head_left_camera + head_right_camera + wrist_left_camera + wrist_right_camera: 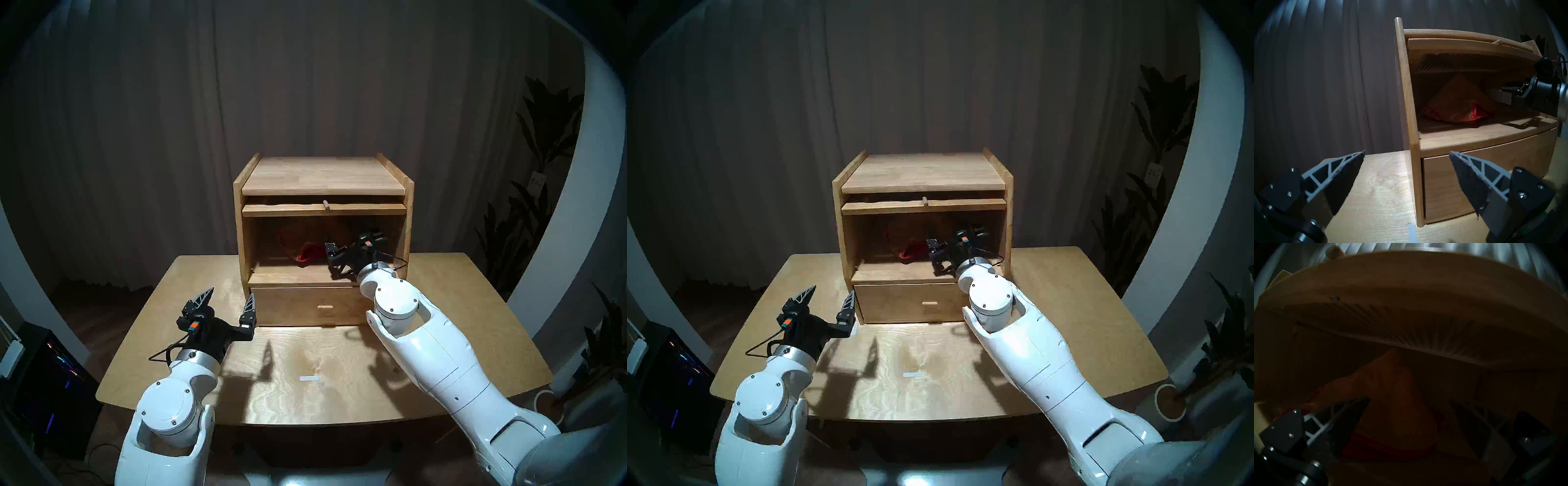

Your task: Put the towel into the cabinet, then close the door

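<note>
The light-wood cabinet [322, 176] stands at the back of the table. Its door [324, 209] is lifted flat under the top, peg knob facing forward, so the large compartment is open. The towel [307, 253] lies crumpled inside, orange-tan face up with red edges, and also shows in the left wrist view [1457, 108] and the right wrist view [1398, 395]. My right gripper [349, 237] is inside the compartment to the towel's right, open, with the towel just beyond its fingers. My left gripper [231, 292] is open and empty above the table, by the cabinet's front left corner.
The bottom drawer [305, 305] is closed. A small white tape mark [308, 378] lies on the wooden table [458, 322]. Dark curtains hang behind. Plants [543, 169] stand at the right and a lit computer case [51, 373] on the floor at the left.
</note>
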Available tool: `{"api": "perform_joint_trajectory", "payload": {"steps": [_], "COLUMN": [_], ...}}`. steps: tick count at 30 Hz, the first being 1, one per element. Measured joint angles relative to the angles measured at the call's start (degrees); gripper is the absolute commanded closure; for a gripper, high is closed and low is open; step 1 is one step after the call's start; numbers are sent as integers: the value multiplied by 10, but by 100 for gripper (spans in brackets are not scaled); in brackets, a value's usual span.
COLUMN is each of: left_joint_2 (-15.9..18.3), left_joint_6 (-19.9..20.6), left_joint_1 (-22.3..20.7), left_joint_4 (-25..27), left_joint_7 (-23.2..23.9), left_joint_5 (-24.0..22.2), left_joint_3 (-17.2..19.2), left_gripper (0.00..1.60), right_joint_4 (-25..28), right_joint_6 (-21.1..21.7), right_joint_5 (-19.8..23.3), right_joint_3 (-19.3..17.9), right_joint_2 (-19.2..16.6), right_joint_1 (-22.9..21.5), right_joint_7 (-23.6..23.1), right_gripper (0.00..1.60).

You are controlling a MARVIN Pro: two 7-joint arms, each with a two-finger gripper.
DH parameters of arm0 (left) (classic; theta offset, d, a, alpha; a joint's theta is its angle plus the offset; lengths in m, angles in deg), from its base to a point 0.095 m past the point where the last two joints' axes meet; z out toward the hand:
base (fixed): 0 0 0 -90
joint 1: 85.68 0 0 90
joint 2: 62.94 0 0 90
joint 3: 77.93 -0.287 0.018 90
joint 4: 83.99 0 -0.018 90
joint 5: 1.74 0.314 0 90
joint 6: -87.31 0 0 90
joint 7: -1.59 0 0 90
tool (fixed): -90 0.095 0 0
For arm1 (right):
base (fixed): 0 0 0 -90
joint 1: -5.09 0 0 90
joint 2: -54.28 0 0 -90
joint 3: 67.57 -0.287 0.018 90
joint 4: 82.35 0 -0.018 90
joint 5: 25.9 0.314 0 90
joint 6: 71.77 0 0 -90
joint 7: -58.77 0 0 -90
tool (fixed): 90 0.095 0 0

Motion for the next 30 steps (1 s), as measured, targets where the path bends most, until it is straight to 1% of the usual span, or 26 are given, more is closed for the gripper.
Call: {"api": "perform_joint_trajectory", "payload": {"steps": [3,5,7,13,18,20,30], "left_joint_2": [0,0,0,0,0,0,0], "left_joint_6": [0,0,0,0,0,0,0], "left_joint_1": [0,0,0,0,0,-1,-1], "left_joint_4": [-1,-2,-2,-5,-7,-8,-13], "left_joint_7": [0,0,0,0,0,0,0], "left_joint_5": [0,0,0,0,0,0,0], "left_joint_3": [0,0,0,0,0,0,0], "left_gripper": [0,0,0,0,0,0,0], "right_joint_4": [16,40,45,98,125,145,212], "right_joint_6": [-3,-5,-5,-5,-6,-9,-24], "right_joint_5": [2,4,4,7,8,9,12], "right_joint_3": [7,18,20,27,21,16,-8], "right_joint_2": [-4,-10,-12,-43,-66,-82,-136], "right_joint_1": [10,27,32,82,108,124,177], "right_joint_7": [-5,-11,-12,-20,-24,-27,-39], "right_gripper": [0,0,0,0,0,0,0]}}
